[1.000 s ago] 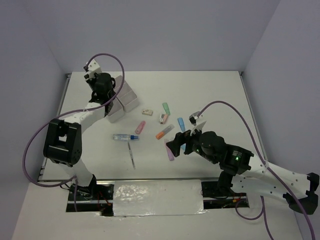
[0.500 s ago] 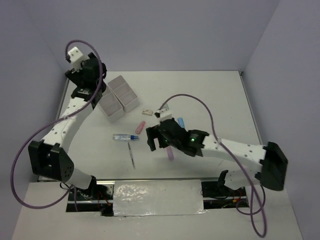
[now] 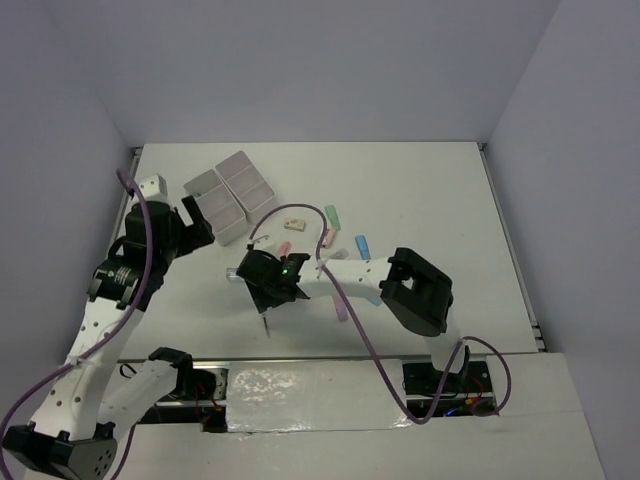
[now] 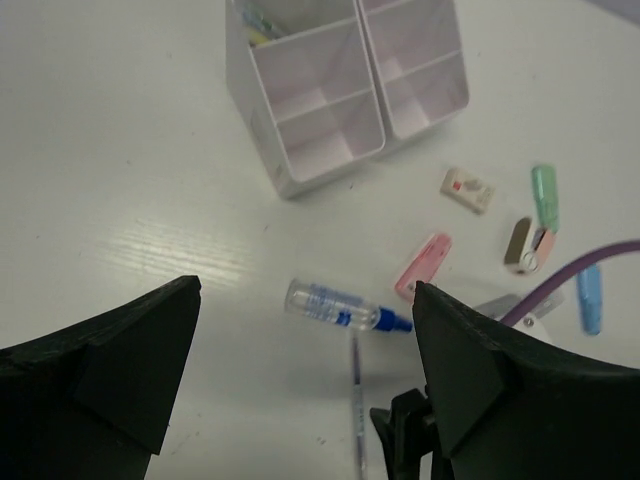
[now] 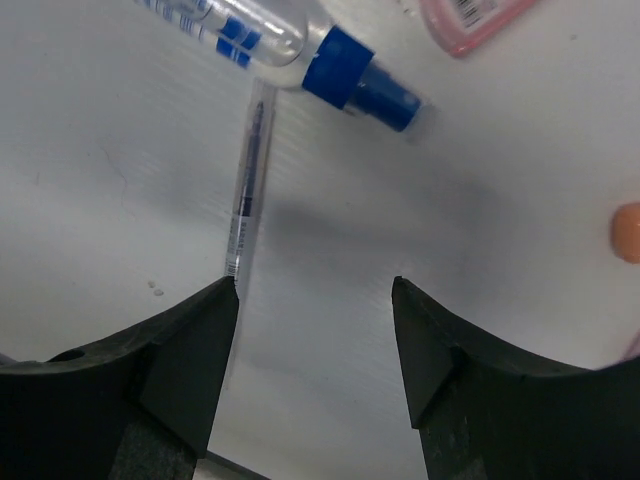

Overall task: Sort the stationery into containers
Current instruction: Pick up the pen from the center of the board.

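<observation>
Right gripper (image 5: pixel 315 290) has swung to centre-left of the frame, over the pen (image 5: pixel 248 195) — jaws apart, empty; left gripper (image 4: pixel 305 290) open wide also. Pen lies beside one finger — closing could miss it.

No word, number or brand can be read anywhere. The clear blue-capped tube (image 5: pixel 235 30), at eleven o'clock in the right wrist view, carries blue printed blocks and lines on its wall, too blurred to make out as letters. The pink highlighter (image 5: pixel 450 35), at one o'clock, bears a white barcode sticker (image 5: pixel 478 8) with black bars cut off by the frame edge; no digits are legible. The thin pen (image 5: pixel 245 190) has dark marking along its barrel, unreadable. In the left wrist view, at two o'clock, the small eraser (image 4: pixel 467 189) shows a red mark too small to read.
</observation>
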You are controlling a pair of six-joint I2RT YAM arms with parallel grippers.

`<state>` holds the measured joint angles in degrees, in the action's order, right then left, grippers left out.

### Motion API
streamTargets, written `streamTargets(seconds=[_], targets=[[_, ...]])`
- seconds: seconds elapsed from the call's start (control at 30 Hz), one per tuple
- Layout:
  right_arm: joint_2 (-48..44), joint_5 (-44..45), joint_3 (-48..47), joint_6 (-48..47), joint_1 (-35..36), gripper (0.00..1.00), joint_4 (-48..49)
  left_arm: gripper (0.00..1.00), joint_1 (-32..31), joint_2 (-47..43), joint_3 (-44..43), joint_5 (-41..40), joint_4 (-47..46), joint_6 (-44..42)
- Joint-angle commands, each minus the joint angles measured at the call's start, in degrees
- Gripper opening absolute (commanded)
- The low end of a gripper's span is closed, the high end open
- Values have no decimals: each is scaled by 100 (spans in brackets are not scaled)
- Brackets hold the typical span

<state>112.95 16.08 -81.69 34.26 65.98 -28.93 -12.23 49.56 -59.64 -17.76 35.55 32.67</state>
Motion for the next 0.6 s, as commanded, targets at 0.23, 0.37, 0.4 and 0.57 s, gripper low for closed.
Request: streamTargets(seconds=[0.23,0.37,0.4,0.57], targets=[[606,71,-839,151,258,66,-544,99,10,-1307,839,-298,31,-340],[912,176,-1033,169,319,62,-824,99,19,-1484,892,-351,31,-313],[983,185,-1094,160,354,62,-895,99,19,-1519,901,-360,31,-313],[1116,2,-1122,107,390,46,-958,99,19,-1581,910,-334,22,-348]])
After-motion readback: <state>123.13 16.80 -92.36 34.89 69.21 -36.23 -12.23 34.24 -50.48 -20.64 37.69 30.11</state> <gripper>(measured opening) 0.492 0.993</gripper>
